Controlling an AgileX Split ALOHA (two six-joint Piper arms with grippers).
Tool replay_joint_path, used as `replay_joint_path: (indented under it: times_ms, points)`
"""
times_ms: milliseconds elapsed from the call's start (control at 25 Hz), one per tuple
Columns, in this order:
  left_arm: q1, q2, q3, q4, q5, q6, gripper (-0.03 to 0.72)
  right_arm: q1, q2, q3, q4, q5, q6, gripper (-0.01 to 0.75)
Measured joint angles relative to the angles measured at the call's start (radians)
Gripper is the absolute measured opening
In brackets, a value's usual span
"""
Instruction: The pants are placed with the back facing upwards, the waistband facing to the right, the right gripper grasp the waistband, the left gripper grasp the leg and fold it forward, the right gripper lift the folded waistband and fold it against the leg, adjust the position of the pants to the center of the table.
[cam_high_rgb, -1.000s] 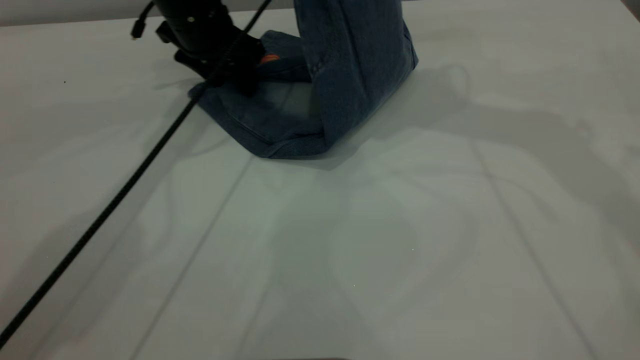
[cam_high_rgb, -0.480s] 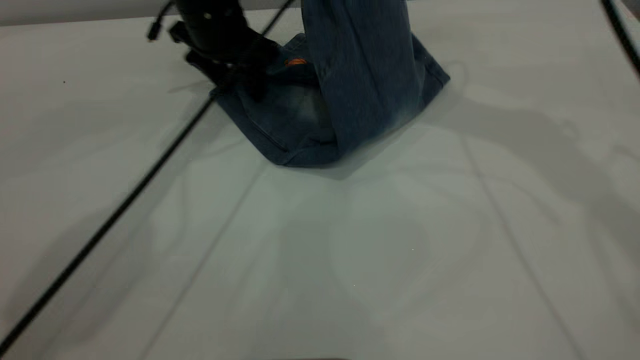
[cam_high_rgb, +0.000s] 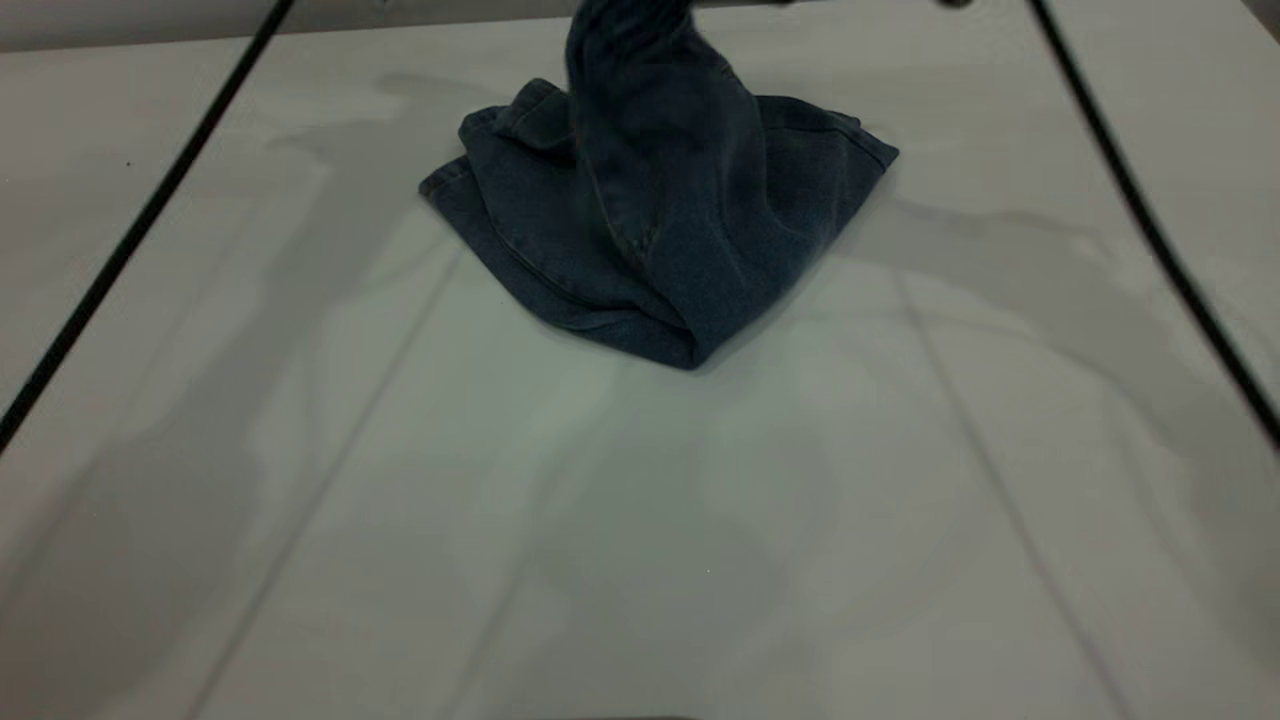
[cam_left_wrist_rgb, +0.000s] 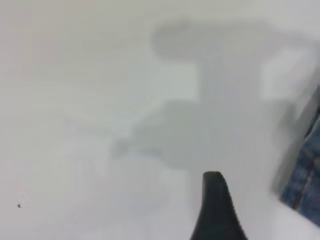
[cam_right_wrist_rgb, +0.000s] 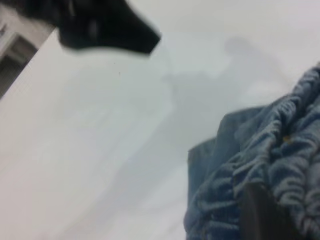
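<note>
1. Right gripper (cam_right_wrist_rgb: 260, 210) pinches the ruched waistband (cam_right_wrist_rgb: 270, 155), holding it up over the heap.
2. Left gripper (cam_left_wrist_rgb: 216, 207) has let go and pulled away over bare bench (cam_high_rgb: 640, 520); I cannot tell its spread.
3. Pants (cam_high_rgb: 650, 230), lately draped taller, now sag at the bench's far middle; I judge the waistband-over-leg fold under way.

The left gripper (cam_left_wrist_rgb: 216, 210) has left the pants (cam_high_rgb: 650, 230), which slumped rightward.

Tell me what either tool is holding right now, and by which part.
The right tool holds the pants by the gathered waistband, pulling that end up off the table. The left tool holds nothing; it is over bare table.
</note>
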Motion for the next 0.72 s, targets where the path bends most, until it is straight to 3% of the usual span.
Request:
replay_joint_path:
  times_ms: [160,400,480,720]
  points:
    - [-0.010,0.000,-0.017,-0.006,0.006,-0.002,0.453,0.023,0.055,-0.033,-0.001,0.052,0.020,0.155]
    - [-0.025,0.000,-0.018,-0.019,0.007,0.012,0.453,0.042,0.064,-0.061,-0.002,0.142,0.138,0.562]
    - [-0.031,0.000,-0.018,-0.021,0.011,0.021,0.453,0.030,0.065,-0.061,-0.012,0.176,0.165,0.648]
    - [-0.084,0.000,-0.019,-0.055,0.072,0.157,0.453,-0.092,0.056,-0.061,-0.147,0.163,0.296,0.672]
